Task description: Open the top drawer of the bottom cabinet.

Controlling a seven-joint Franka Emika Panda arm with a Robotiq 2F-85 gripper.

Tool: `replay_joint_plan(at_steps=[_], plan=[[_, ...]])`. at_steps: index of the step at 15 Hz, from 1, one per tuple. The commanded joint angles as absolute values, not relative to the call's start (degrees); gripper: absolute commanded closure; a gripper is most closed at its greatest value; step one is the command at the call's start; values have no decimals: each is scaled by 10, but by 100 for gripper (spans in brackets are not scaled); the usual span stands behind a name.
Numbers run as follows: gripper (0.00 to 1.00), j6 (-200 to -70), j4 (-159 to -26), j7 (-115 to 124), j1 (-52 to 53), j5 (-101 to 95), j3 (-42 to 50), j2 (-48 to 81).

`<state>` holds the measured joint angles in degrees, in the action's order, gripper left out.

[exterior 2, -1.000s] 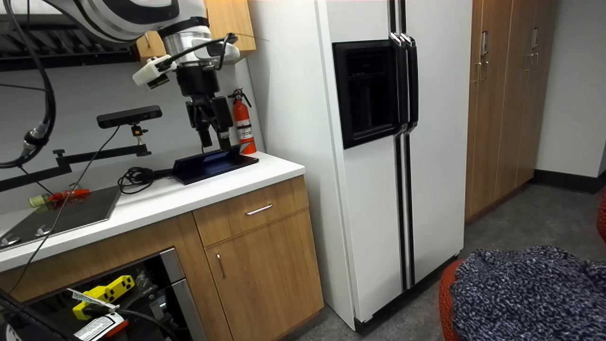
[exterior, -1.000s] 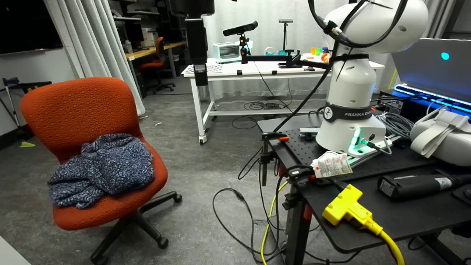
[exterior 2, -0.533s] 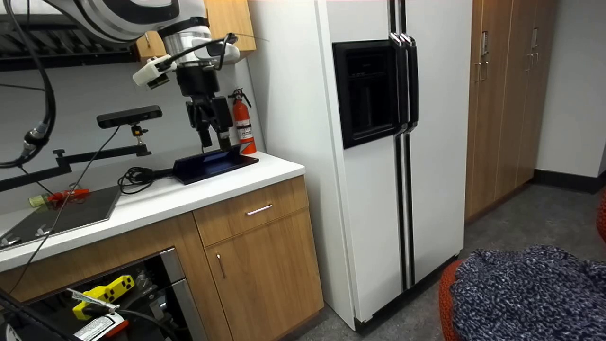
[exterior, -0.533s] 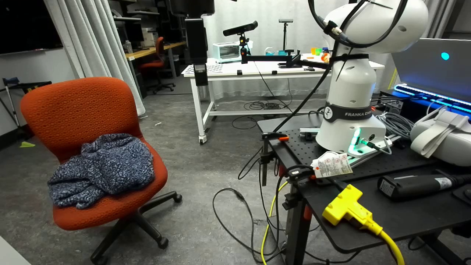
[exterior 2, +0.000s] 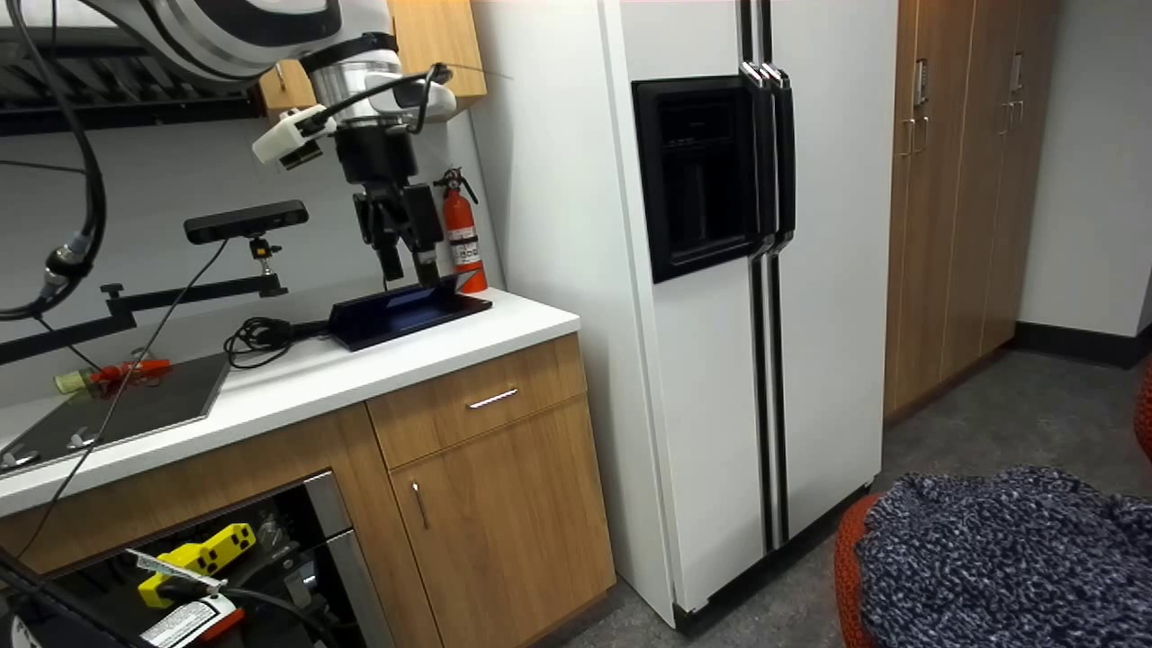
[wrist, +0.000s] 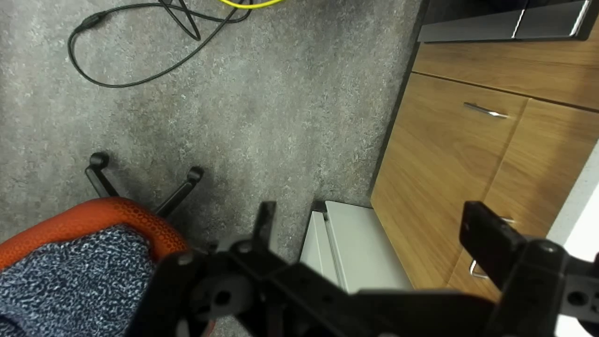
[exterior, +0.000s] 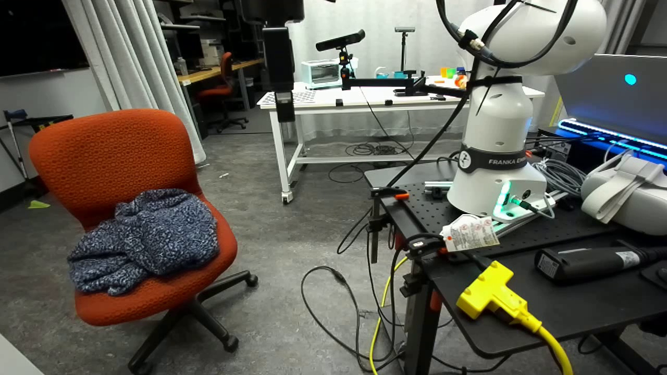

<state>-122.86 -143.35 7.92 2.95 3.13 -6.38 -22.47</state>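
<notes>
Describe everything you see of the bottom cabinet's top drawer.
The top drawer has a shallow, brown, wood-like front with a slim, shiny, metallic handle midway. It is shut, inside hidden, beneath the white countertop and above the cabinet door. The open tool hangs clear of it; in the wrist view, a finger partly hides the handle.

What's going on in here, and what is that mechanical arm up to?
A robot arm is meant to open the wooden drawer just under the white countertop. At this moment the drawer is shut, and so is the cabinet door below it. The claw points downward with its fingers spread and nothing held between them. It is not touching the drawer's metal handle, so the drawer has yet to be pulled. No person is in view.
</notes>
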Motion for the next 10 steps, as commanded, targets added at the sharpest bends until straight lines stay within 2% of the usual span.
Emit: replay_joint_plan(at_steps=[1, 10], plan=[[0, -1231, -1432, 59, 35, 26, -57, -224], [0, -1227, -1433, 57, 34, 25, -59, -224]])
